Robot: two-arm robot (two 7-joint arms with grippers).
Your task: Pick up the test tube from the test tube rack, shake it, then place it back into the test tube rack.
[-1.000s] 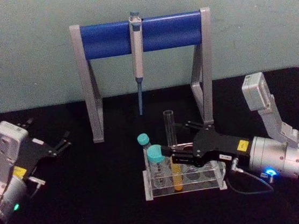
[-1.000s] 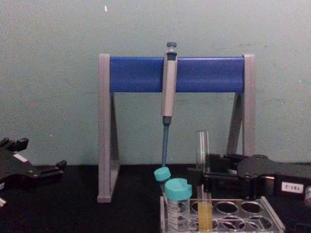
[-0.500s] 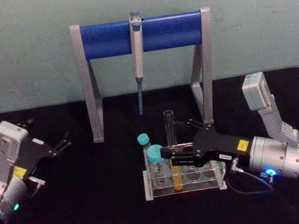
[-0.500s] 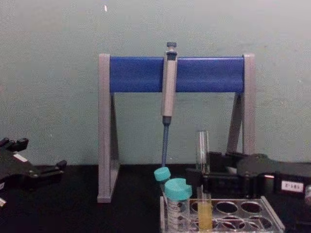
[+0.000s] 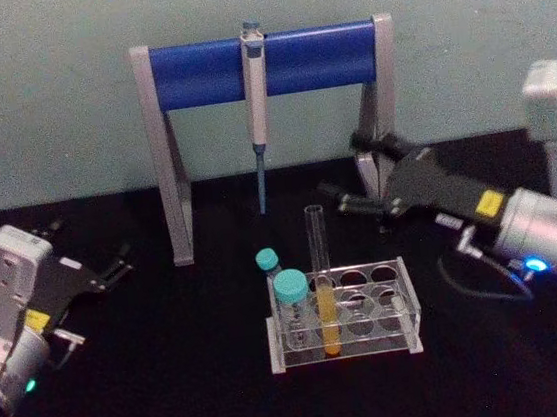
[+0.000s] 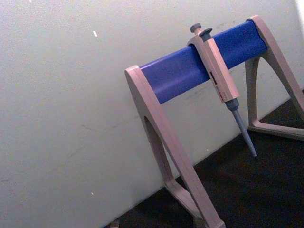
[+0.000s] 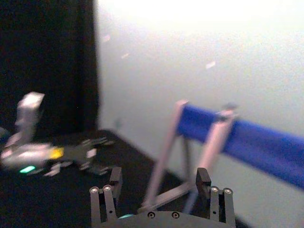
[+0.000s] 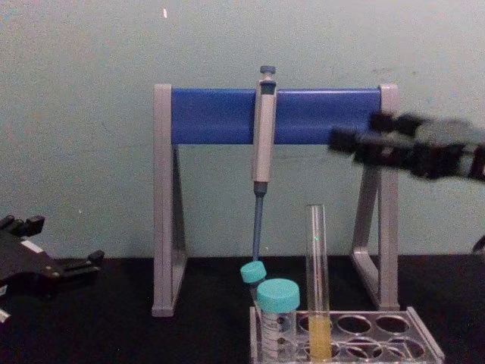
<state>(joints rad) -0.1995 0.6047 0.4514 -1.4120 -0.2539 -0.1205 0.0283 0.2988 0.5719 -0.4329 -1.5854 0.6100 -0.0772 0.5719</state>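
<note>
The test tube [image 5: 321, 282] stands upright in the front-left part of the clear test tube rack [image 5: 413, 332], with yellow-orange liquid in its lower end. In the chest view the test tube [image 8: 316, 282] rises well above the test tube rack [image 8: 427, 343]. My right gripper [image 5: 346, 168] hangs open and empty above and behind the rack, near the stand's right leg, apart from the tube. The right gripper [image 8: 355, 136] shows high up in the chest view, and the right wrist view has its fingers [image 7: 203, 179] spread with nothing between. My left gripper [image 5: 89, 244] rests open at the far left.
A grey-and-blue pipette stand [image 5: 203, 73] stands behind the rack, with a grey pipette [image 5: 255, 80] hanging from its bar, tip pointing down. Two teal-capped tubes [image 5: 290, 290] sit at the rack's left end. The tabletop is black.
My right gripper has let go of the test tube and risen up and back to the right. The tube stays upright in the rack. The left arm has not moved.
</note>
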